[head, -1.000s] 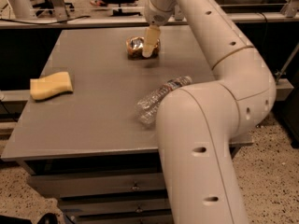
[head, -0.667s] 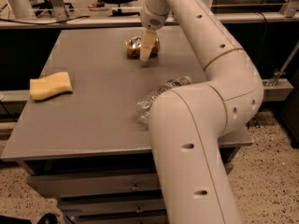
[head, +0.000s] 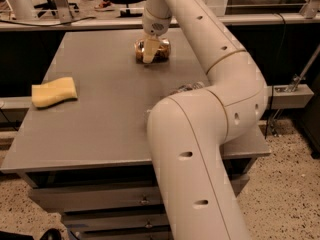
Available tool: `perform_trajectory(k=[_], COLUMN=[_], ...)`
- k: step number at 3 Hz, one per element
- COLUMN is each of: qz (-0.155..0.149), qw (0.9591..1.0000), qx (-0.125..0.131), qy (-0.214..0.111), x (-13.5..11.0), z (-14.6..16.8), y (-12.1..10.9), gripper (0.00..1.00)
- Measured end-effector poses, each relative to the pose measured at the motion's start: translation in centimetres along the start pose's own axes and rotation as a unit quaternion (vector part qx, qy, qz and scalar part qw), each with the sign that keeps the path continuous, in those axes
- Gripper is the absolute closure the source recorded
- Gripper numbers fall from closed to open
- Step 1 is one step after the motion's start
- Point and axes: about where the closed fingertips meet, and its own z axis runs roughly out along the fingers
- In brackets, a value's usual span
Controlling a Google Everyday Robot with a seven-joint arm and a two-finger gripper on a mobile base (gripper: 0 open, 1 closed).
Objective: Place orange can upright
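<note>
The orange can (head: 163, 49) lies on its side on the far part of the grey table (head: 100, 129); it is orange-gold with dark mottled print. My gripper (head: 149, 52) reaches down from the wrist (head: 157, 23) right at the can, and its cream tip crosses the can's middle and hides part of it. The can rests on the tabletop and is not lifted.
A yellow sponge (head: 54, 91) lies at the table's left side. A clear plastic bottle (head: 187, 88) lies right of centre, mostly hidden behind my arm (head: 200, 149), which fills the near right. Chairs and desks stand beyond the far edge.
My gripper has moved slightly left and down, from the can's right end to across its middle. The can, sponge and bottle have not moved.
</note>
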Motion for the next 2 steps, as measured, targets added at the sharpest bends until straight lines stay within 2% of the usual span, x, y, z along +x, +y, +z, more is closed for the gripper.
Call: perform_trajectory(k=[1,2], qz=[-0.006,0.006], qw=[0.9998,0.9982], qx=[-0.016,-0.009], qy=[-0.004,-0.058], x=[-1.1,-2.2], z=[-1.0,-4.4], y=[1.1,1.7], gripper=[0.64,0.87])
